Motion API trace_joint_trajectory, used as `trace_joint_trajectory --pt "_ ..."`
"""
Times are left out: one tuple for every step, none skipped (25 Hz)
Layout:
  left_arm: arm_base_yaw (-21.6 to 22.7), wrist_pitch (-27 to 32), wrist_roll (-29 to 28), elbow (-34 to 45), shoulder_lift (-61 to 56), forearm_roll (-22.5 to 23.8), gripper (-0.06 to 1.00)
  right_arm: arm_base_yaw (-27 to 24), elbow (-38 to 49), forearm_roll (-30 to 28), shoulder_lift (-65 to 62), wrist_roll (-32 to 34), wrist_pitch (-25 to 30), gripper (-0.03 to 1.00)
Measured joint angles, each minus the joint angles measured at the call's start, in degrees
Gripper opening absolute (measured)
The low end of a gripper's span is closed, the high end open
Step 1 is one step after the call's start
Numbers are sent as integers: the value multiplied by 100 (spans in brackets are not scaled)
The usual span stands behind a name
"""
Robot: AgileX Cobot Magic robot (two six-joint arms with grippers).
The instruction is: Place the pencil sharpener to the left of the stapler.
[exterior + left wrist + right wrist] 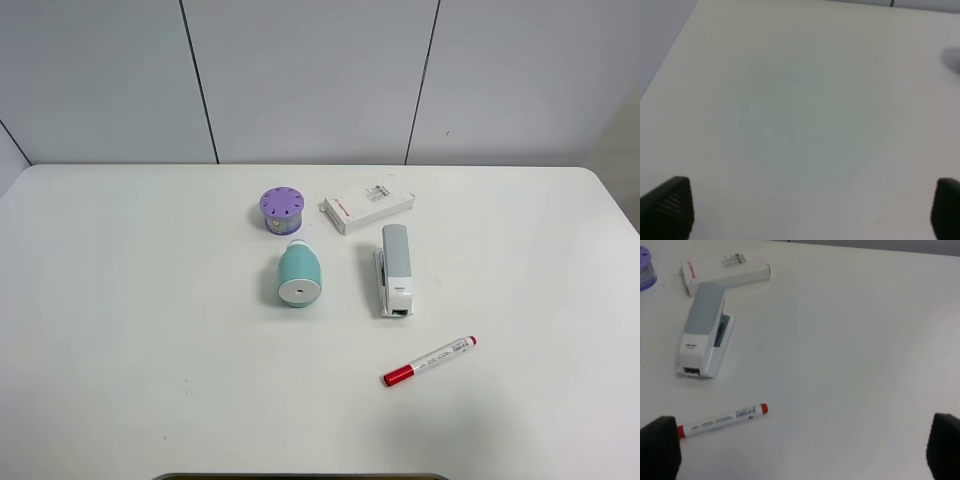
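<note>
The teal pencil sharpener (298,277) lies on its side near the table's middle, white round face toward the front. It rests left of the grey-and-white stapler (395,270), with a gap between them. The right wrist view also shows the stapler (706,330); the sharpener is outside that view. My left gripper (812,210) is open over bare table with nothing between its fingers. My right gripper (800,450) is open too, its dark fingertips (660,445) wide apart, near the marker and short of the stapler. Neither gripper appears in the high view.
A purple cylinder with holes (282,210) stands behind the sharpener. A flat white box (368,208) lies behind the stapler. A red-capped marker (430,361) lies in front of the stapler, toward the right. The white table (150,300) spreads wide on both sides.
</note>
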Motion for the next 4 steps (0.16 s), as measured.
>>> trace_joint_trajectory --pt "0 0 0 0 0 0 95 0 0 0 0 0 0 98" --pt "0 0 0 0 0 0 95 0 0 0 0 0 0 98" --pt "0 0 0 0 0 0 95 0 0 0 0 0 0 98" --pt "0 0 0 0 0 0 95 0 0 0 0 0 0 98"
